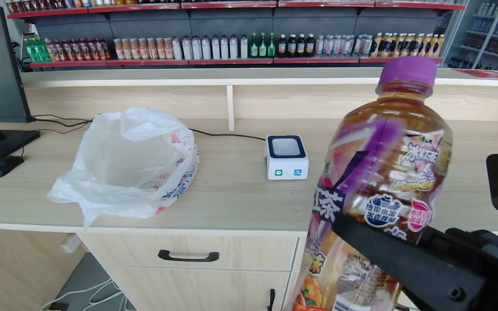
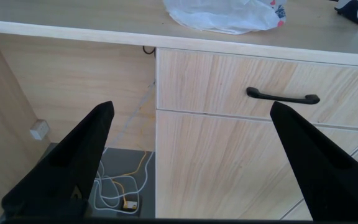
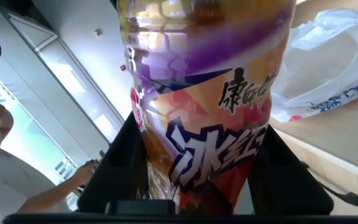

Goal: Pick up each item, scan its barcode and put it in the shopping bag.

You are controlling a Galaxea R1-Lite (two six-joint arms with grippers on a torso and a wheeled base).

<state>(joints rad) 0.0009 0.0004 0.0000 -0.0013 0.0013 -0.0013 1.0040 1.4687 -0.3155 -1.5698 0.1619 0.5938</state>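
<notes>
Right gripper (image 3: pixel 199 158) clamps drink bottle (image 1: pixel 387 172) (purple cap); left gripper (image 2: pixel 191 107) spread wide, empty, facing drawer (image 2: pixel 229 78).

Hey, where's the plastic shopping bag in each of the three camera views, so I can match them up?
Head view: the shopping bag lies open on the counter, to the robot's left of the white scanner.
Left wrist view: the shopping bag sits near the counter's front edge, over the black drawer handle.
Right wrist view: the shopping bag lies on the counter, beyond the held bottle.
Shared landmark: the light wooden counter under the bag.
</notes>
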